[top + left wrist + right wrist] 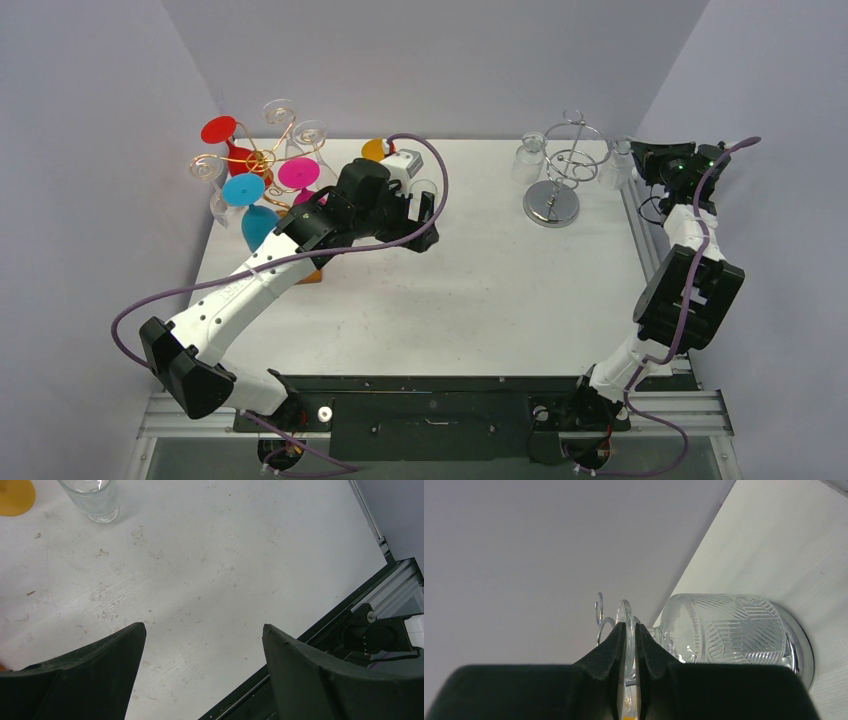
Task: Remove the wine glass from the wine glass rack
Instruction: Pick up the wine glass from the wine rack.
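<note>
A silver wire wine glass rack point(553, 200) stands at the back right of the table. Clear patterned wine glasses hang from it, one on its left point(530, 158) and one on its right point(617, 165). My right gripper point(648, 160) is at the right-hand glass. In the right wrist view the right gripper point(630, 626) is shut on the thin round foot point(626, 611) of the wine glass, with the bowl point(724, 627) just to the right and the rack's hooks point(599, 611) behind. My left gripper point(425, 215) hangs open and empty over the table point(204, 630).
A copper rack point(255, 160) with red, blue, pink and clear glasses stands at the back left. A clear glass point(92, 500) and an orange glass foot point(12, 497) sit on the table beyond the left gripper. Bare white table lies under the left gripper.
</note>
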Controlling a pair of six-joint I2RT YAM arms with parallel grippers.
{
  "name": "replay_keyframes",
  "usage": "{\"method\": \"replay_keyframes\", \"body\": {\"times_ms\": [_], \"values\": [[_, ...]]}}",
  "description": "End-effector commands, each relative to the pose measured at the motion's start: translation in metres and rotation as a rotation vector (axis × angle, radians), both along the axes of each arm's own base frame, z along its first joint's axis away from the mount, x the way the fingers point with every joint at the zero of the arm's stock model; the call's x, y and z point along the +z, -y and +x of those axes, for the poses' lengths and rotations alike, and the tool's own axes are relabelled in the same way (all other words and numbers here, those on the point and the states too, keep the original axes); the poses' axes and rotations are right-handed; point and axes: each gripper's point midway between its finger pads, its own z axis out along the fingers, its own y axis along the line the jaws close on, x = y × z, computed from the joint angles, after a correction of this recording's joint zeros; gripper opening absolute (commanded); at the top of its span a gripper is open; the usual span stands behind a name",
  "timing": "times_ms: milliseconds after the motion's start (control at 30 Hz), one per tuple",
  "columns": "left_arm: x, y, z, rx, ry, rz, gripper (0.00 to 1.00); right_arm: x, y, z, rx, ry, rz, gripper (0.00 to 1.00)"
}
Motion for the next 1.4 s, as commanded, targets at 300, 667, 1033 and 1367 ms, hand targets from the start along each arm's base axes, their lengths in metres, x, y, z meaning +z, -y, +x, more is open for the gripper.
{"method": "replay_keyframes", "body": {"times_ms": [300,667,1033,1367], "values": [[0.013,0.008,0.007,-0.010,0.052,-0.034,0.84,0.071,0.003,-0.015,-0.009,0.209,-0.064,0.00],[0.012,0.007,0.006,-0.011,0.051,-0.033,0.84,0.082,0.008,-0.020,-0.024,0.252,-0.053,0.00],[0.013,0.006,0.006,-0.006,0.054,-0.035,0.84,0.080,0.015,-0.030,-0.058,0.223,-0.081,0.00],[0.014,0.007,0.006,-0.009,0.053,-0.041,0.84,0.082,0.025,-0.043,-0.091,0.218,-0.088,0.00]]}}
